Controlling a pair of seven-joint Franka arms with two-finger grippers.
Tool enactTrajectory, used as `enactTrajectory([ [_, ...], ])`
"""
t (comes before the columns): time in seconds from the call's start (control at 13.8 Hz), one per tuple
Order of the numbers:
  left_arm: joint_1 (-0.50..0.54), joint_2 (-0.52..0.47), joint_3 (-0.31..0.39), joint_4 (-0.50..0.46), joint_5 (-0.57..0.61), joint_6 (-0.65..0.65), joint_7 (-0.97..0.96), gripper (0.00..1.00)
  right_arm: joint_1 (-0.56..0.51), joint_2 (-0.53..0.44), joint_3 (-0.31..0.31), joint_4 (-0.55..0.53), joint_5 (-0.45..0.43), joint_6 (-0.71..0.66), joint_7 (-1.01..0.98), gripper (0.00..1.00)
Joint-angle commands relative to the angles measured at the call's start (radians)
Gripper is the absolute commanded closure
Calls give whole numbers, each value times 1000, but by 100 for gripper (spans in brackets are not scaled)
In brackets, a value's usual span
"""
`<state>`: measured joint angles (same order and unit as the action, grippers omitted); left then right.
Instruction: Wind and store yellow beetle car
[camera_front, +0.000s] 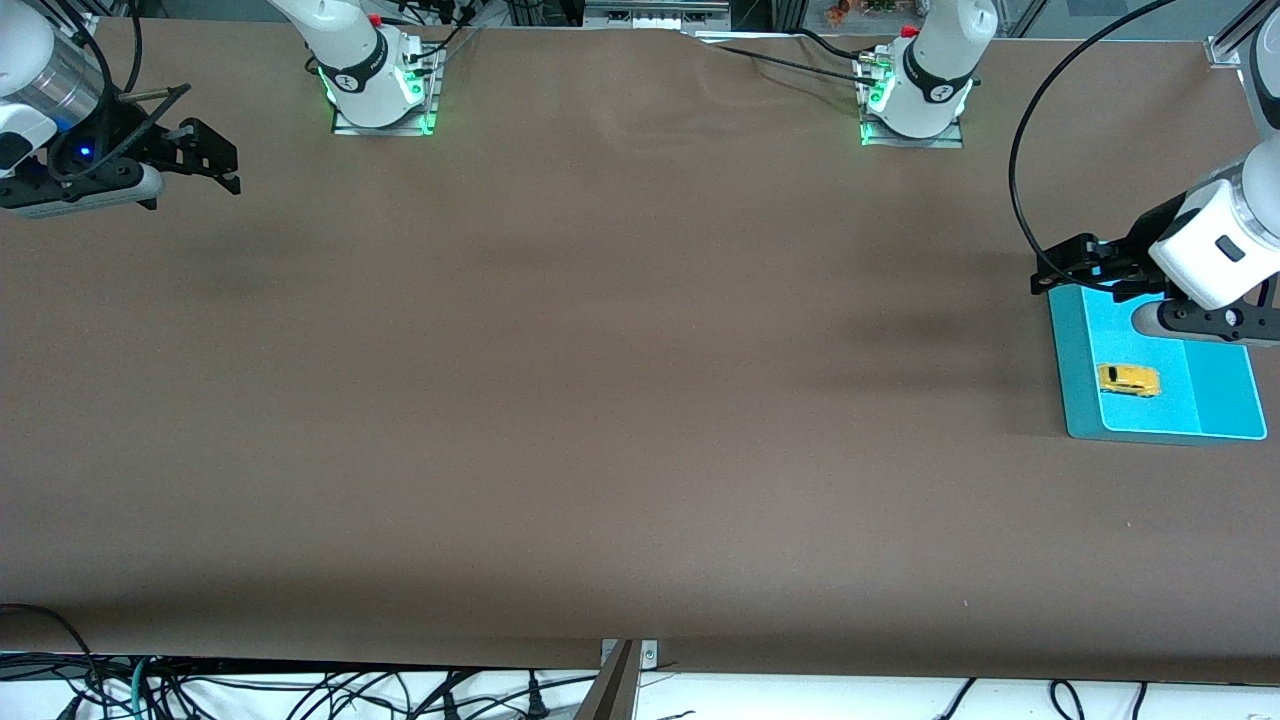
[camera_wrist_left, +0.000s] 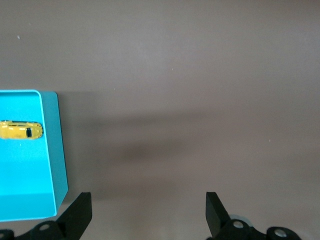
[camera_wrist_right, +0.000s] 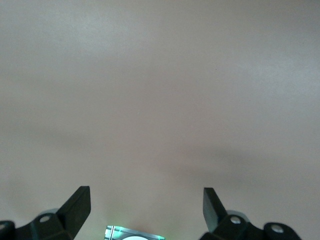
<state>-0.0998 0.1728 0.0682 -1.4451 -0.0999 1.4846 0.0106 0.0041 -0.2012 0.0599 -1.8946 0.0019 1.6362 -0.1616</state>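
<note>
The yellow beetle car (camera_front: 1129, 380) (camera_wrist_left: 21, 130) lies in a walled cyan tray (camera_front: 1215, 395) (camera_wrist_left: 30, 175) at the left arm's end of the table. It is tiny, with dark windows. My left gripper (camera_front: 1048, 272) (camera_wrist_left: 148, 200) hangs open and empty over the tray's edge, apart from the car. My right gripper (camera_front: 232, 168) (camera_wrist_right: 146, 197) hovers open over bare table at the right arm's end, holding nothing.
The brown table (camera_front: 640, 400) stretches wide between the two arms. Both arm bases (camera_front: 380, 95) (camera_front: 915, 100) glow green along the table's edge farthest from the front camera; the right base plate (camera_wrist_right: 134, 233) shows in the right wrist view. Cables (camera_front: 300, 695) hang below the near edge.
</note>
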Motion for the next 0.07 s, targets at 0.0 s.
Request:
enactTrajectory([
  [0.0,2,4,13,8,-20,-29,29,0,14,-6,-11,12,-7,-27,10,0],
])
